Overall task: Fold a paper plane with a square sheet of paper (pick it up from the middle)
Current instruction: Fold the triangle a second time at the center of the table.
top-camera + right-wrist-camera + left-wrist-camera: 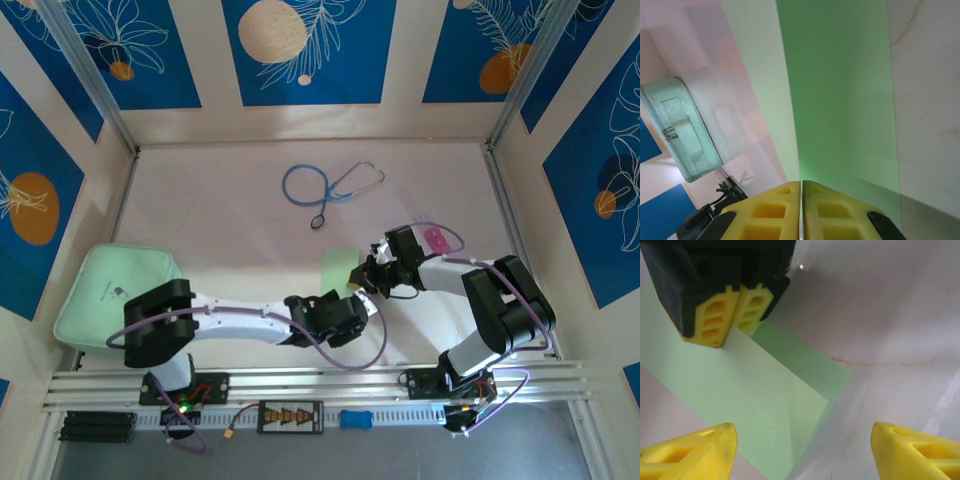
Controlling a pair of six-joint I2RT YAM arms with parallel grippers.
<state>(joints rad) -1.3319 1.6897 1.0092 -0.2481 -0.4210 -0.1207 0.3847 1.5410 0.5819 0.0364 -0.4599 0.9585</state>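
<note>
fingers of right gripper closed on square sheet of paper (pinning its fold); left fingers open above it.

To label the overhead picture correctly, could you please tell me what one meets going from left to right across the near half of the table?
mint-green case → square sheet of paper → pink tag → right arm's elbow
</note>
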